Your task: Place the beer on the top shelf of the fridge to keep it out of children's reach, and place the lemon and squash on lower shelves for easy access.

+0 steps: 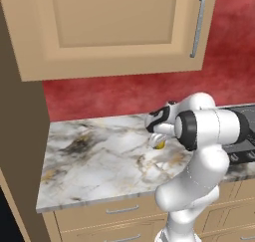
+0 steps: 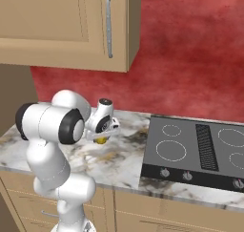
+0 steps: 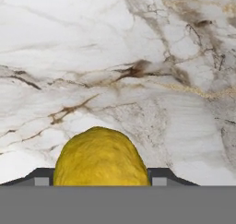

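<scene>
I see one lemon [image 3: 101, 157] pinched between my gripper [image 1: 159, 142] jaws, above the marble counter [image 1: 99, 156]; its long axis runs out along the fingers, toward the counter.

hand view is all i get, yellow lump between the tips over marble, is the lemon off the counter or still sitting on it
Observer: Off it. In the right base view the lemon hangs under the gripper, above the marble counter.
Operator: whats near it on the counter
Observer: A black cooktop is set into the counter, to the arm's right.
Operator: anything overhead
Observer: A tan wall cupboard with a grey bar handle hangs above the counter, higher than the arm.
</scene>
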Motion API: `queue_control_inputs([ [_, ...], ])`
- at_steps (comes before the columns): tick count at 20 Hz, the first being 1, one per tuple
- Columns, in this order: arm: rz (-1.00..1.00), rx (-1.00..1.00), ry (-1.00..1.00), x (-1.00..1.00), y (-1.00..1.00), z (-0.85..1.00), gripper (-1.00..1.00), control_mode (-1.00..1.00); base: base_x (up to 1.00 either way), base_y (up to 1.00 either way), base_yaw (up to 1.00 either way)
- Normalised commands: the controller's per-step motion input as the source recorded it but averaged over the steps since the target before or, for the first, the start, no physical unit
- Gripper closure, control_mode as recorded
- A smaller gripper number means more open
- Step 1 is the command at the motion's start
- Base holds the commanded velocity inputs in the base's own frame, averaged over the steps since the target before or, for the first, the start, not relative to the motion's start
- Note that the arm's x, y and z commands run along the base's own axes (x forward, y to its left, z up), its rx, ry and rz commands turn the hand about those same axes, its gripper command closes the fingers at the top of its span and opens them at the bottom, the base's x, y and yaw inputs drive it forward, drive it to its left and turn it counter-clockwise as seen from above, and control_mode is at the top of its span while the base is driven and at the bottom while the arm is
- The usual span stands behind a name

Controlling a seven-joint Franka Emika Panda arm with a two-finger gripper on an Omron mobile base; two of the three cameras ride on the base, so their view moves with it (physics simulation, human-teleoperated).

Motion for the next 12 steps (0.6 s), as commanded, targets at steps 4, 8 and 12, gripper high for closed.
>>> queue_control_inputs([
  [4, 0.00, -0.01, 0.00, -0.83, -0.02, -0.46, 1.00, -1.00, 0.00, 0.00, 0.00],
  [8, 0.03, 0.01, -0.21, -1.00, 0.00, 0.28, 1.00, -1.00, 0.00, 0.00, 0.00],
  [12, 0.02, 0.00, -0.25, -1.00, 0.00, 0.91, 1.00, -1.00, 0.00, 0.00, 0.00],
])
